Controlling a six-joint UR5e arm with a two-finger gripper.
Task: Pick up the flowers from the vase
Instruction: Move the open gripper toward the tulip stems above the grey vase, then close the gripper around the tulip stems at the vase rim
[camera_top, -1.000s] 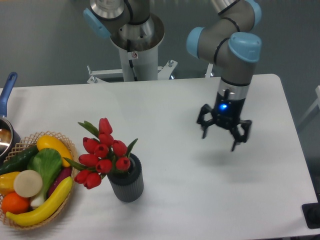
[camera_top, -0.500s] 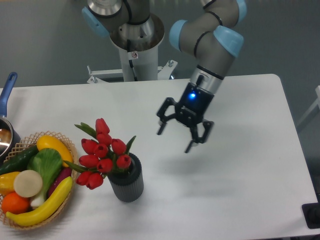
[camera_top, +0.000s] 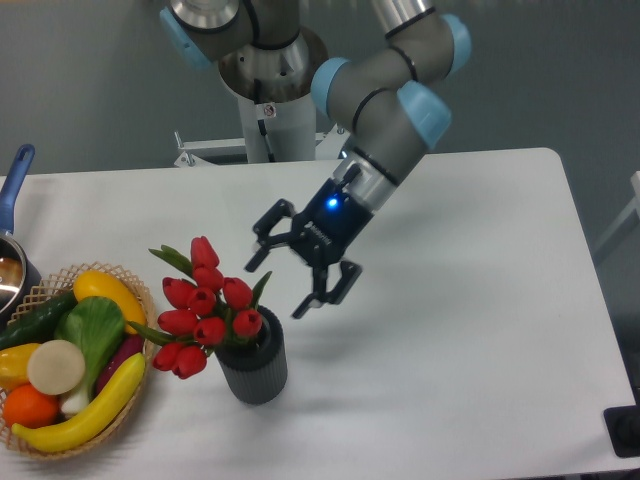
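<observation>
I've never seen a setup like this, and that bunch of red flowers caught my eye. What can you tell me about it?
The flowers are about ten closed red tulip buds with green leaves and stems, looking artificial. They stand in a small dark grey ribbed vase on the white table, leaning left and spreading wider than the vase. Only the vase touches them. The open claw hangs just to their upper right, apart from them.

Bright, even light is falling from above, leaving the white worktop (camera_top: 480, 330) nearly washed out but not glaring. Soft, faint shadows are spreading on it: one is lying below the end effector (camera_top: 285, 280), another is hugging the base of the vase (camera_top: 253, 366). A small blue light is glowing on the end effector's body. The picture is looking slightly soft and grainy throughout, with mild blur on the arm (camera_top: 385, 110). The grey backdrop is staying dimmer.
</observation>
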